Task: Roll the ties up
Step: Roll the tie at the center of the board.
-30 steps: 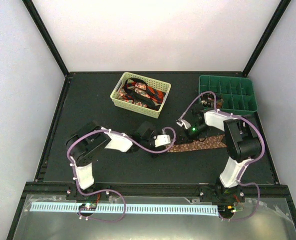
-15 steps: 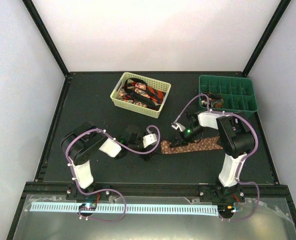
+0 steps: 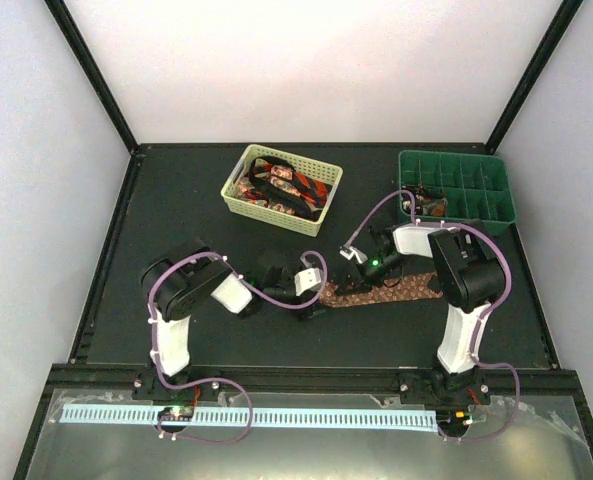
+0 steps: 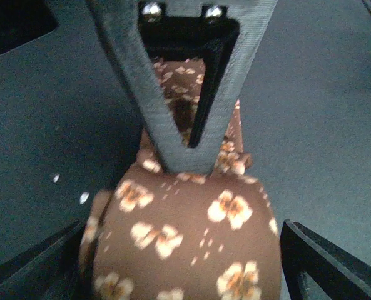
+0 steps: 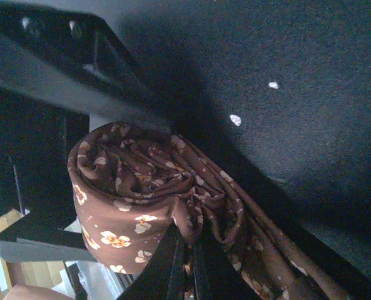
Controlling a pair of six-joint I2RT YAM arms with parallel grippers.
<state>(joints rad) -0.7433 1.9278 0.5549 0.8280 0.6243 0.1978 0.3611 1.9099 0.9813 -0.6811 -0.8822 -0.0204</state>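
We find the left pincer [image 3: 318,297] with fingers well apart, straddling the rolled head of the brown tie [image 4: 191,244] without bearing on it, near the middle of the worktop [image 3: 176,200]. On the coil's 3 o'clock side the right pincer [image 4: 186,159] is closed together, tip set on the folds, though we cannot tell whether it nips cloth; the flat length runs on toward 3 o'clock. We advise that the left fingers close squarely on the coil's ends before the right tip lifts, then roll toward 3 o'clock with edges aligned, lest the loose inner folds telescope.
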